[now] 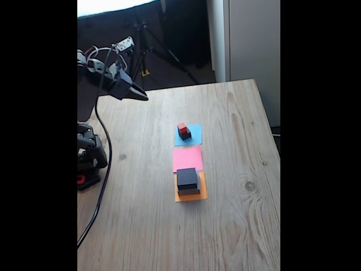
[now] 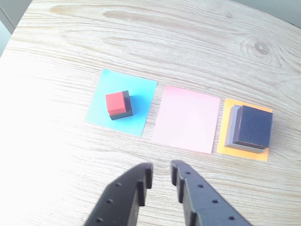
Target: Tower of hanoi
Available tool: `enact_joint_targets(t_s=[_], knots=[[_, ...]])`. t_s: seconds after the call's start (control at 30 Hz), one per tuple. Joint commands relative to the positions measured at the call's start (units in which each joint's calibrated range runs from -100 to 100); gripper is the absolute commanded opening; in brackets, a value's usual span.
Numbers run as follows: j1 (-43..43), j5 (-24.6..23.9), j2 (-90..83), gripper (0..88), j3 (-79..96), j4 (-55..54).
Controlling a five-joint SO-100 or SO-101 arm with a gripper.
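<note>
From my screen, nearest in the wrist view is the gripper point(image 2: 161, 175), which enters from the bottom edge; its two black fingers point(image 2: 141, 181) have a small gap between the tips and nothing is between them, so it is released and empty. It hangs above the bare wood of the table point(image 2: 70, 155), apart from all blocks. Beyond it, three paper squares lie in one row. On the left in this view is the blue paper point(image 2: 101, 106), and on it sits the black cube point(image 2: 126, 109) with the red cube point(image 2: 115, 102) on top. In the middle is the pink paper point(image 2: 186, 118), with nothing on it. On the right is the orange paper point(image 2: 244, 153), which carries the grey slab point(image 2: 231, 134), and the black slab point(image 2: 254, 127) lies on top of the grey one. In the fixed view I see the arm point(image 1: 110, 76) raised at the left, above the table edge, with the gripper point(image 1: 142, 96) pointing toward the table; the orange paper point(image 1: 200, 195) is nearest to this camera and the blue paper point(image 1: 194, 132) farthest.
</note>
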Motion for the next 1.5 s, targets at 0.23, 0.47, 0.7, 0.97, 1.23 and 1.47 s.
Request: enact_joint_targets(t_s=[0.23, 0.47, 0.7, 0.97, 1.23, 1.47], knots=[[12.85, 7.41, -1.67, 0.2, -9.83, 6.85], [20.71, 10.59, -1.97, 0.2, -9.65, 7.58], [24.14, 10.59, -2.43, 0.2, -9.11, 8.06], [29.82, 10.59, -4.01, 0.2, -2.11, 5.31], [35.33, 10.59, -10.15, 4.3, 21.08, -10.96], [36.59, 10.59, -11.13, 14.6, 32.62, -22.37]])
